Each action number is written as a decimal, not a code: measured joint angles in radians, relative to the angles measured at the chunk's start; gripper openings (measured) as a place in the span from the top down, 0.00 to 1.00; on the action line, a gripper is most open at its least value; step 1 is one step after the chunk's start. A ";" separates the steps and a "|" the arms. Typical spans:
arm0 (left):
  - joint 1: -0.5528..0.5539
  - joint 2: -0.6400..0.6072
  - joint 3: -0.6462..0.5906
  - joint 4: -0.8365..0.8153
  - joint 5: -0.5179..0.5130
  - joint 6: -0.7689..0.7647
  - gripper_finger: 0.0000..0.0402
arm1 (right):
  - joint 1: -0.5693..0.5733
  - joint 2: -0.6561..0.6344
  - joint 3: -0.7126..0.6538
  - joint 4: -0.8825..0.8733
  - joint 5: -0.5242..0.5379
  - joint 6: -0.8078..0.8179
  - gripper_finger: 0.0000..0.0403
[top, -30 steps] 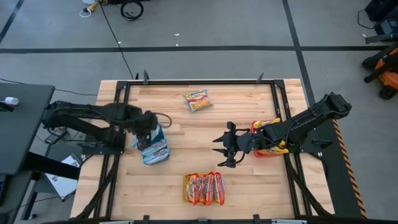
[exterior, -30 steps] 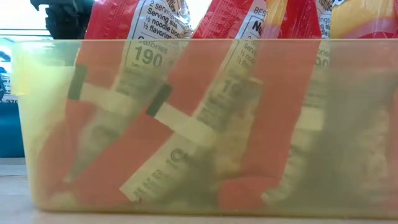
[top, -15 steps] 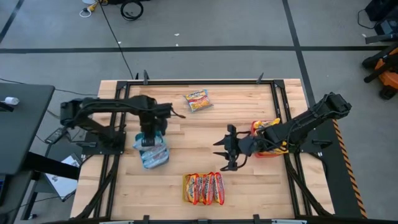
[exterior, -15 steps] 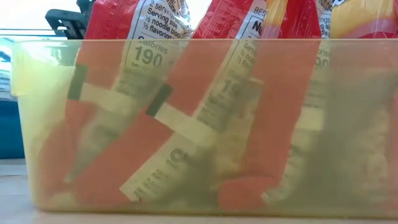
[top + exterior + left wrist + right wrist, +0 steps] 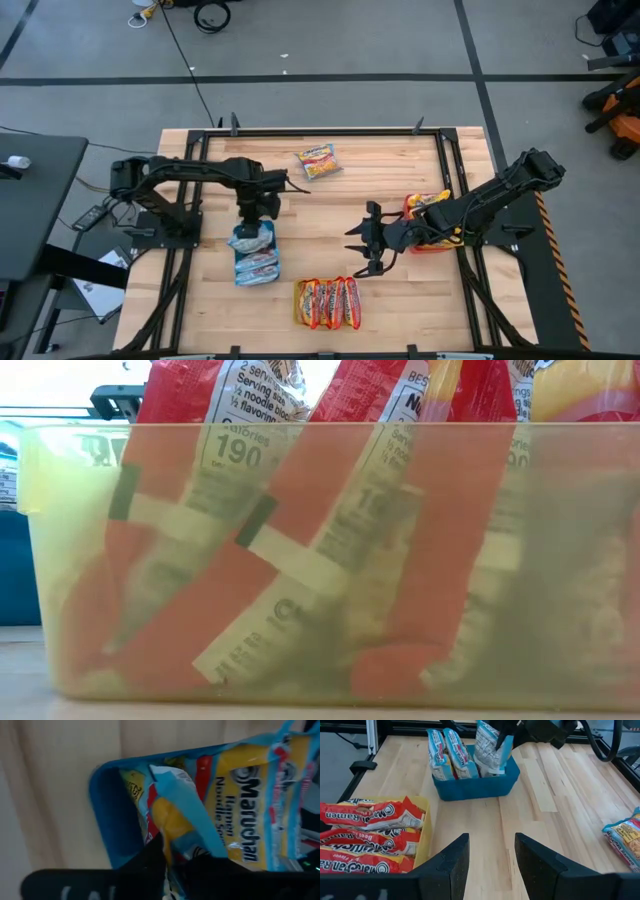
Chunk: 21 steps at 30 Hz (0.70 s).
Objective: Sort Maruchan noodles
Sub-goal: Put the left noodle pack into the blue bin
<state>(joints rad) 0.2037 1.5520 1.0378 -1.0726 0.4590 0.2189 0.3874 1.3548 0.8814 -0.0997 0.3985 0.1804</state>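
Observation:
A blue tray (image 5: 254, 262) at the table's left holds several blue-and-yellow Maruchan packets (image 5: 447, 752) standing on edge. My left gripper (image 5: 255, 210) hangs over the tray's far end, shut on one more such packet (image 5: 487, 747). My right gripper (image 5: 490, 865) hovers open and empty over the table's middle (image 5: 365, 242). A yellow tray (image 5: 327, 304) at the near edge holds red packets (image 5: 300, 560). One loose packet (image 5: 318, 160) lies flat near the far edge. My left gripper pinches the packet's blue upper edge (image 5: 172, 840) between its two fingers (image 5: 147, 865). The fingers come from above, slanting down. The packet stands nearly upright below them, with its lower end inside the blue tray (image 5: 112, 815) beside the other packets.
A red tray with yellow-orange packets (image 5: 430, 222) sits at the right, partly under my right arm. Bare wood lies between the blue tray and my right gripper. Black frame rails (image 5: 330, 130) run along the table's edges.
My left gripper has shifted slightly toward the middle and gone down over the blue tray, rolling its wrist. The packet it carries has come down with it and now stands in the tray's far end.

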 joint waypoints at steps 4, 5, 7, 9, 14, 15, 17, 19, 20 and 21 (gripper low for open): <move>-0.007 0.000 0.000 0.011 -0.020 -0.024 0.76 | -0.003 0.000 0.000 -0.006 0.005 0.000 0.59; -0.012 0.000 0.000 0.018 -0.020 -0.025 0.74 | -0.005 0.000 0.000 -0.006 0.007 0.000 0.59; -0.018 0.000 0.000 0.027 -0.020 -0.024 0.68 | -0.009 0.000 0.000 -0.006 0.007 0.000 0.59; -0.023 0.000 0.000 0.025 -0.014 -0.020 0.63 | -0.013 0.000 0.000 -0.006 0.007 0.000 0.59; -0.025 -0.023 0.025 -0.090 0.003 0.003 0.57 | -0.024 0.000 0.000 -0.006 0.003 -0.039 0.59; -0.024 -0.038 0.030 -0.118 0.002 0.011 0.57 | -0.028 0.000 0.000 -0.005 0.002 -0.043 0.59; -0.019 -0.066 0.044 -0.147 -0.002 0.032 0.57 | -0.036 0.000 0.000 0.000 0.002 -0.045 0.59; -0.002 -0.107 0.039 -0.128 -0.015 0.054 0.57 | -0.045 0.000 0.000 0.002 0.002 -0.044 0.59; 0.009 -0.126 0.037 -0.112 -0.025 0.059 0.57 | -0.048 0.000 0.000 0.007 0.002 -0.045 0.59; 0.021 -0.141 0.033 -0.084 -0.051 0.059 0.57 | -0.051 0.001 0.000 0.011 0.002 -0.045 0.59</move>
<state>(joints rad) 0.2247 1.4107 1.0710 -1.1571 0.4084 0.2775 0.3360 1.3557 0.8814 -0.0884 0.4007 0.1359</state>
